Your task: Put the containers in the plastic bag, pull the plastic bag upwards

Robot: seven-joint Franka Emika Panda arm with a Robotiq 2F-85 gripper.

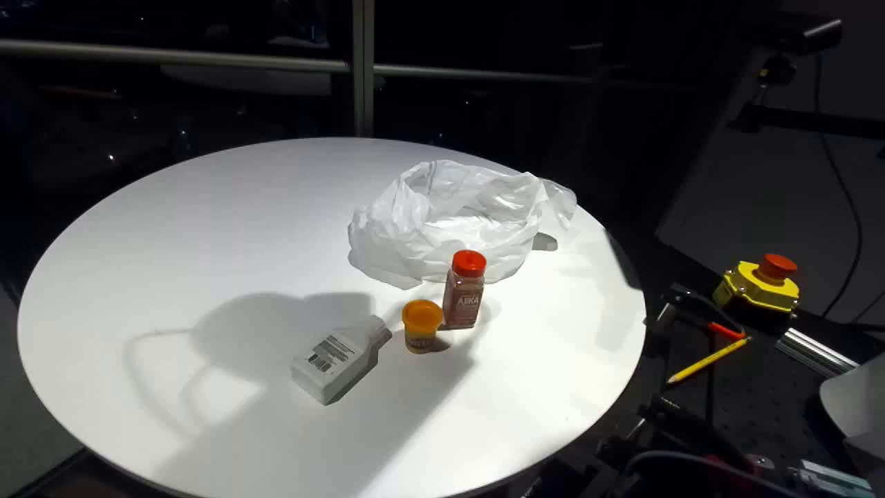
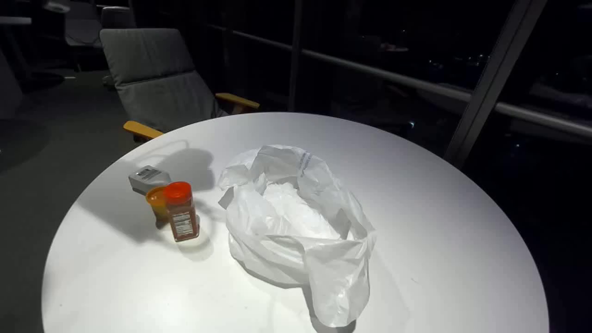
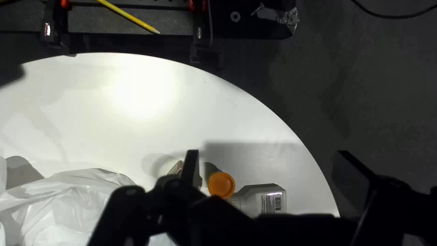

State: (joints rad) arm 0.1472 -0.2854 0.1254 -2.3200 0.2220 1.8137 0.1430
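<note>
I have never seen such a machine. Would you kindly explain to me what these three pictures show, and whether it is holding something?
This is a robot arm. Two pictures come from cameras outside it; the third comes from a camera on its wrist and shows its dark fingers. On a round white table are a white bottle lying on its side, a small orange-lidded tub and an upright red-capped jar. Beside them sits an open white plastic bag; all three containers are outside it. The fingers stand wide apart, and nothing appears to be held.
</note>
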